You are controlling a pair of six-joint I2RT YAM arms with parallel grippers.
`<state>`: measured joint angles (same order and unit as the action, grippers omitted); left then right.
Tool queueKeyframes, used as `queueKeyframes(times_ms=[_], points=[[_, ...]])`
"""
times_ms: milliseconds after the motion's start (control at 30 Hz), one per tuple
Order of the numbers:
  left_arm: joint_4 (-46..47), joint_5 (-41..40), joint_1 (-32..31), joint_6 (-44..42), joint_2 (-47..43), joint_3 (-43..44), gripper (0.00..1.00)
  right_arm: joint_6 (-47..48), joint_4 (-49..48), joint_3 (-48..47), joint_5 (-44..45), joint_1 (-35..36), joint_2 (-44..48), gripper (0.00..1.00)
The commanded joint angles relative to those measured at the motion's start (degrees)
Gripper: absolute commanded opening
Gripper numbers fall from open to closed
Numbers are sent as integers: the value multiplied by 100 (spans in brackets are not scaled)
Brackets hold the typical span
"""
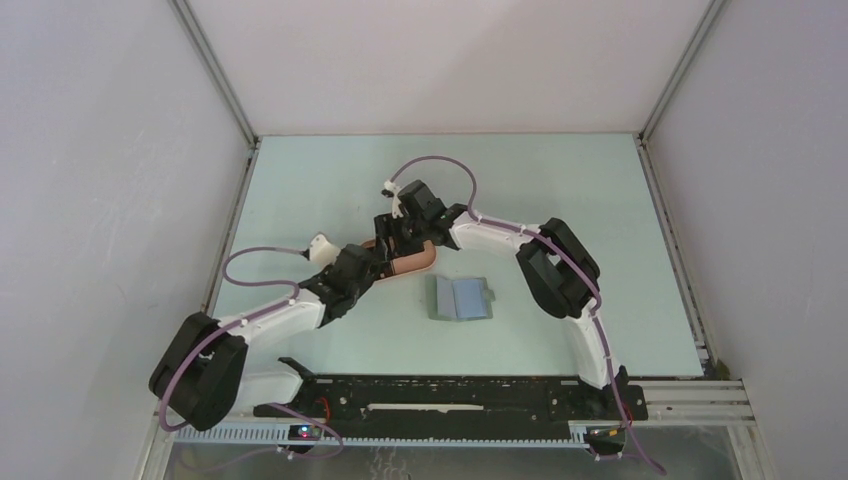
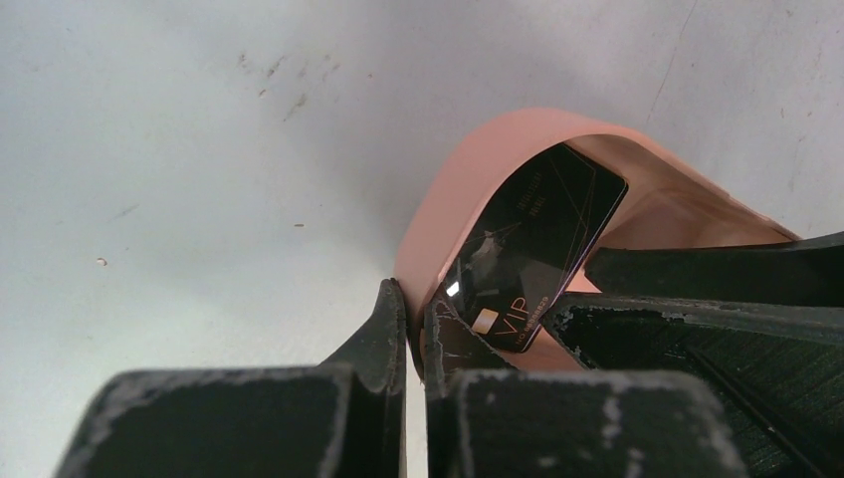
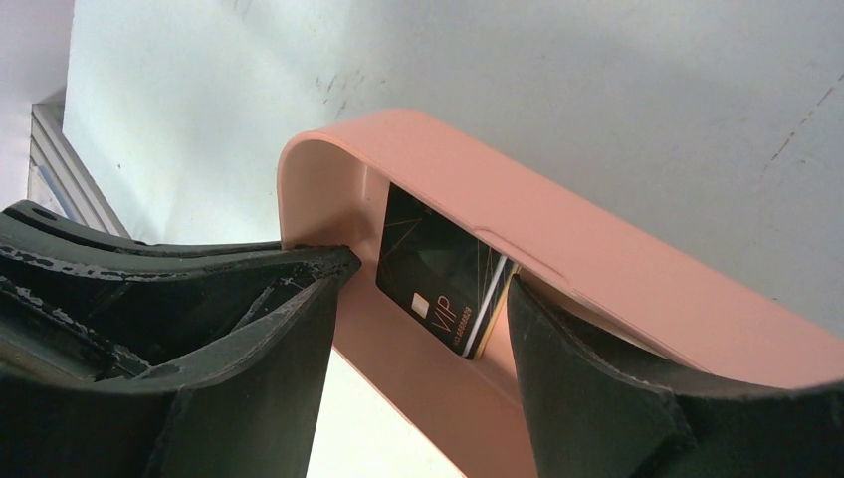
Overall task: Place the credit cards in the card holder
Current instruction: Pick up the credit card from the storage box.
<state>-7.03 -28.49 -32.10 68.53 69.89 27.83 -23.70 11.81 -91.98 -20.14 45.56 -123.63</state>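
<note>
**While the left hand [image 2: 406,334] is pinching the pink tray [image 2: 478,164], the right hand [image 3: 428,284] is standing open around the credit cards [image 3: 448,289]**

The credit cards are lying flat inside the pink tray. The black card [image 3: 423,261] with VIP lettering is facing up, and paler card edges are showing beside it.

The left hand is gripping the tray's wall near the rounded end, its two fingers closed on the pink rim with only a thin slit between them.

The right hand is hanging over the same end with its jaws spread wide and is gripping nothing. One finger [image 3: 249,329] is sitting off the black card's left side. The other is sitting just beside the stack's right edge, and I cannot tell whether it is touching the cards.

In the overhead view, both hands are meeting at the tray near the middle of the pale green worktop [image 1: 560,200]. The card holder [image 1: 460,298] is lying open and flat on the worktop, near the tray on the side toward the arm bases and a little to the right. It is lying apart from both hands, with its bluish-grey inside facing up.
</note>
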Motion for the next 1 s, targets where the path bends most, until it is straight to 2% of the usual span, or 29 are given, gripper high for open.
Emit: queueKeyframes(times_ms=[0,533,967], points=[[844,385,-226,237,-123,205,0,-21,70,-226,172,-28,-353,73],[1004,572,-248,156,-54,178,0,13,225,-689,-164,60,-782,73],[1010,519,-253,152,80,125,0,-265,-52,-632,-890,-84,-741,73]])
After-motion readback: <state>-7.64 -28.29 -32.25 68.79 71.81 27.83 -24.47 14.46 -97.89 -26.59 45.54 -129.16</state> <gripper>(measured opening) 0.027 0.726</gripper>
